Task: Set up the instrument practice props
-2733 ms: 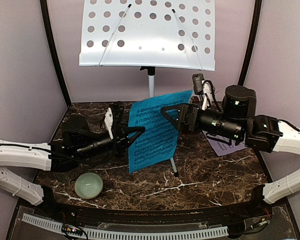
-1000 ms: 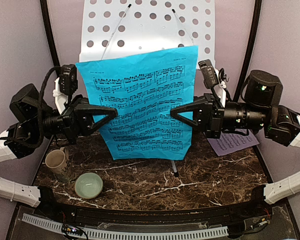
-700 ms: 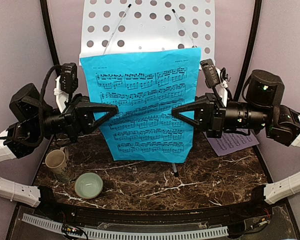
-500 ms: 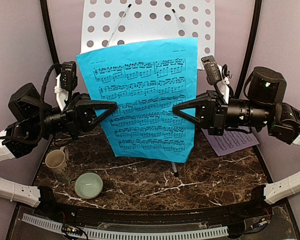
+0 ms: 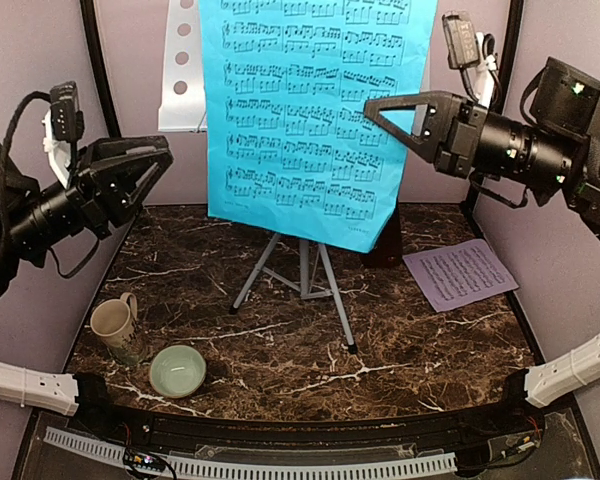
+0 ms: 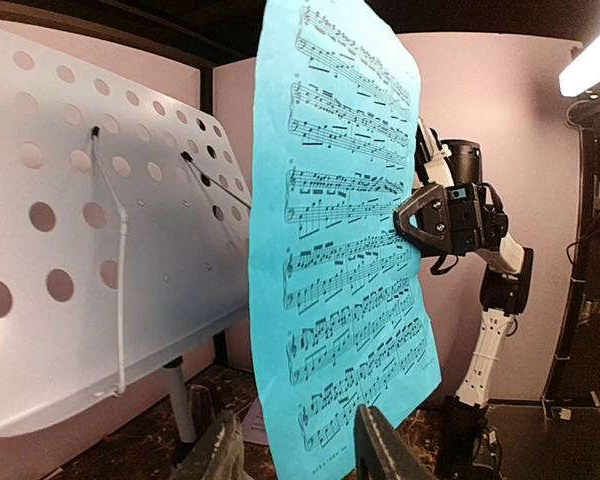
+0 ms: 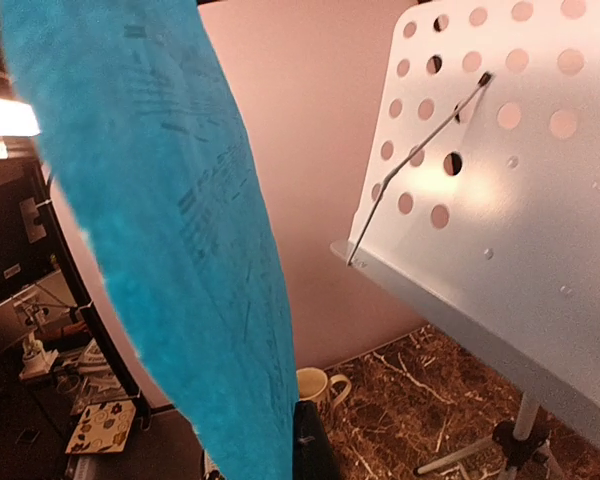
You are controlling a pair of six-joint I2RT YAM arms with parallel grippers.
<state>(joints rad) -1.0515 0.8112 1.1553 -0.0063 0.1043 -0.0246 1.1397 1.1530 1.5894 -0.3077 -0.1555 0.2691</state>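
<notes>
Overhead, the right claw (image 5: 372,104) is clenched on the right edge of the blue sheet-music page (image 5: 300,110), holding it upright in front of the music stand (image 5: 302,272). The stand's white perforated desk (image 5: 180,70) shows past the page's left edge. Left of the stand, the left claw (image 5: 163,153) has its jaws parted, gripping nothing. On the bench (image 5: 410,350), the light purple page (image 5: 458,273) lies flat right of the stand, while a beige mug (image 5: 113,322) and green bowl (image 5: 177,370) sit front-left.
</notes>
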